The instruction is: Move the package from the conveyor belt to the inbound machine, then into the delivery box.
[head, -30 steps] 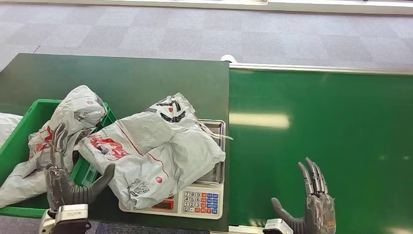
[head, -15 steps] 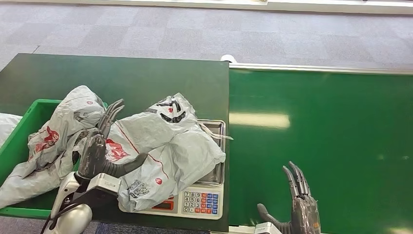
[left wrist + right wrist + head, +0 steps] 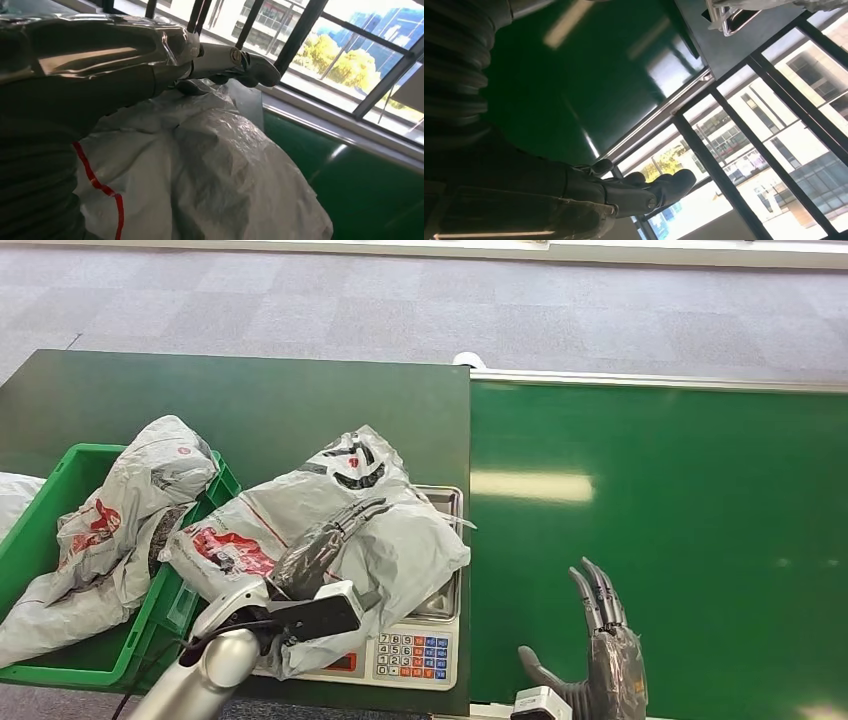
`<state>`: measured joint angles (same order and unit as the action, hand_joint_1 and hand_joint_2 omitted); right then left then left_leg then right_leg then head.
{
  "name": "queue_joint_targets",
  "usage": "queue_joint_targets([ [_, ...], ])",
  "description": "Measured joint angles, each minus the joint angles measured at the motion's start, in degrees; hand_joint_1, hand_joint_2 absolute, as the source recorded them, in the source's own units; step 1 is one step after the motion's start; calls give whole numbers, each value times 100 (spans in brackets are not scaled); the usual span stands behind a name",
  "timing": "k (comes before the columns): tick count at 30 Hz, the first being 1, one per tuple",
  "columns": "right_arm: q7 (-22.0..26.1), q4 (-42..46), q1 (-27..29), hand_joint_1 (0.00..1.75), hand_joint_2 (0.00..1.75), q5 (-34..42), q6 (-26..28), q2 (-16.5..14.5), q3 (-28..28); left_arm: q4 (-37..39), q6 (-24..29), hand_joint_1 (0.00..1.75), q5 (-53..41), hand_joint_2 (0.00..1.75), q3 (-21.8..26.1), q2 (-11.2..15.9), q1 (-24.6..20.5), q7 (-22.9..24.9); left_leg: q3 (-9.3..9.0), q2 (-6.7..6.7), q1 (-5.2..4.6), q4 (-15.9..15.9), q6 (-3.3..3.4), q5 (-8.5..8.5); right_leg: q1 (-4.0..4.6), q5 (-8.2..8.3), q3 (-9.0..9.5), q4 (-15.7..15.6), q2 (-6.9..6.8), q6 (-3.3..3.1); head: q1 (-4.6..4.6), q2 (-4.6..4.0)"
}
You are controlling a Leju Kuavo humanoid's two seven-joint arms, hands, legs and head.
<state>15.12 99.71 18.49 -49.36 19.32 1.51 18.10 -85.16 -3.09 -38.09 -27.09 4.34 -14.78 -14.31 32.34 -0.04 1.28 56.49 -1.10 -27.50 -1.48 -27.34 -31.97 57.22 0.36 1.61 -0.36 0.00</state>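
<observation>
Currently the package point(image 3: 330, 540) lies slumped across the scale point(image 3: 415, 645), one end overhanging the green delivery box point(image 3: 45, 515). Left hand point(image 3: 325, 540) rests flat on top, fingers extended, nothing pinched. Right hand point(image 3: 605, 655) hovers spread above the conveyor belt point(image 3: 680, 500), holding nothing. Risk: slick, loose film may slide under the palm, or snag on the scale tray.

The left hand point(image 3: 325, 540) has swung right from the green bin point(image 3: 60, 640) onto the package point(image 3: 400, 540).
</observation>
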Motion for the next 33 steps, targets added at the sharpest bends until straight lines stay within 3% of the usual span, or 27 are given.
queue_joint_targets([
  [9,10,-27,-135,0,175,8,-50,-13,0,598,-198,2,-312,175,-302,-135,-192,236,0,0,1,0,0,0,1,0,1,0,0,0,-1,0],
  [13,54,-126,-304,0,175,40,-73,-16,2,1218,-236,151,-595,175,-556,-295,-428,331,-4,-13,-1,0,7,5,-1,0,14,-1,-14,0,-1,0],
  [14,62,-155,-334,0,175,51,-73,-16,4,1363,-237,159,-626,175,-610,-334,-499,333,-6,-20,-2,0,9,6,-2,0,19,-1,-21,0,-1,0],
  [20,84,-292,-456,0,175,79,-87,-19,7,1887,-154,167,-664,175,-767,-444,-831,297,-33,-34,-4,0,10,8,-3,-1,53,-1,-36,1,-1,0],
  [24,86,-326,-481,0,175,99,-92,-40,3,1859,383,168,-280,175,-675,-446,-833,-147,-37,-31,-3,0,10,11,-2,0,56,0,-34,0,0,0],
  [28,86,-331,-468,0,175,69,-63,-79,2,1237,1150,170,320,175,-297,-407,-689,-637,-31,-29,-2,0,10,12,0,2,46,3,-30,-1,-1,0],
  [33,93,-391,-466,0,175,114,109,-94,4,87,1777,161,675,175,276,-323,-498,-1076,-12,-29,-1,0,9,11,0,1,28,3,-30,-1,-1,0],
])
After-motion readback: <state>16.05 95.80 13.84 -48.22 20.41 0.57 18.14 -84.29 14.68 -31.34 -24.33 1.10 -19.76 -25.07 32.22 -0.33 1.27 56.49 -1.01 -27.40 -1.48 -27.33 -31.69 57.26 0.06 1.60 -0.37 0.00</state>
